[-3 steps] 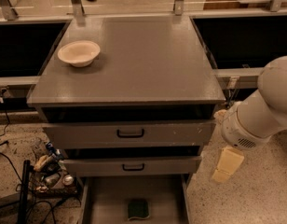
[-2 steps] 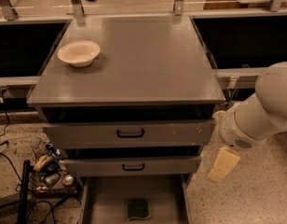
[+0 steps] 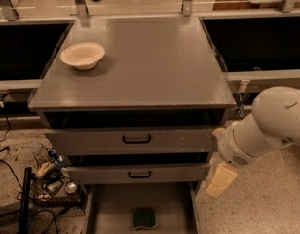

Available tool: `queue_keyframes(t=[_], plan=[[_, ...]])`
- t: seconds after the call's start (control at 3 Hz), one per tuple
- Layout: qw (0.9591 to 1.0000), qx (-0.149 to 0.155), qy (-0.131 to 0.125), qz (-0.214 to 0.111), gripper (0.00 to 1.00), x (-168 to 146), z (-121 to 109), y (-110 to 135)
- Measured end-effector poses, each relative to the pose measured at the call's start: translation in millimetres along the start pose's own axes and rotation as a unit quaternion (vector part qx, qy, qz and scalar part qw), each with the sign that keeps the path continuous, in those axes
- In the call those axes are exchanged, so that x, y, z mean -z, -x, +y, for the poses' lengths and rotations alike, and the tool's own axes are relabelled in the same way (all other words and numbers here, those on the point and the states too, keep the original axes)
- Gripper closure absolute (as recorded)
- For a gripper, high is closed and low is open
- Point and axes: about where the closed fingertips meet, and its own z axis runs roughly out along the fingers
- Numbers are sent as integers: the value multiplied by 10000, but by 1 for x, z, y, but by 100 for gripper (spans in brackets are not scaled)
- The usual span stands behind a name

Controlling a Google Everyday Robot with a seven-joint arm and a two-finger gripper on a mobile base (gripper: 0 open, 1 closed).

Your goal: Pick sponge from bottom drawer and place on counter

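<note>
The sponge [image 3: 143, 218] lies dark green face up on the floor of the open bottom drawer [image 3: 116, 204], near its front middle. The counter [image 3: 140, 57] is the broad grey top of the cabinet. My white arm comes in from the right, and my gripper [image 3: 219, 179] hangs to the right of the cabinet at the level of the middle drawer, above and right of the sponge and apart from it. It holds nothing that I can see.
A cream bowl [image 3: 82, 55] stands on the counter's left side. Two upper drawers with black handles [image 3: 136, 139] sit above the bottom one, pulled partly out. A heap of cables and small objects [image 3: 50, 179] lies on the floor left of the cabinet.
My arm and gripper have shifted a little to the left and down, closer to the cabinet's right side. The sponge and bowl have not moved.
</note>
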Motion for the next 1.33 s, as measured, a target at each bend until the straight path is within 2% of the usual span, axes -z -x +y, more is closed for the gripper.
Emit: queue_keyframes(t=[0.67,1.0,1.33], plan=[[9979,74,634,-63,0,-52,26,-9],[9979,74,634,-63,0,-52,26,-9],[9980,-75,599,-162,0,-65,24,-17]])
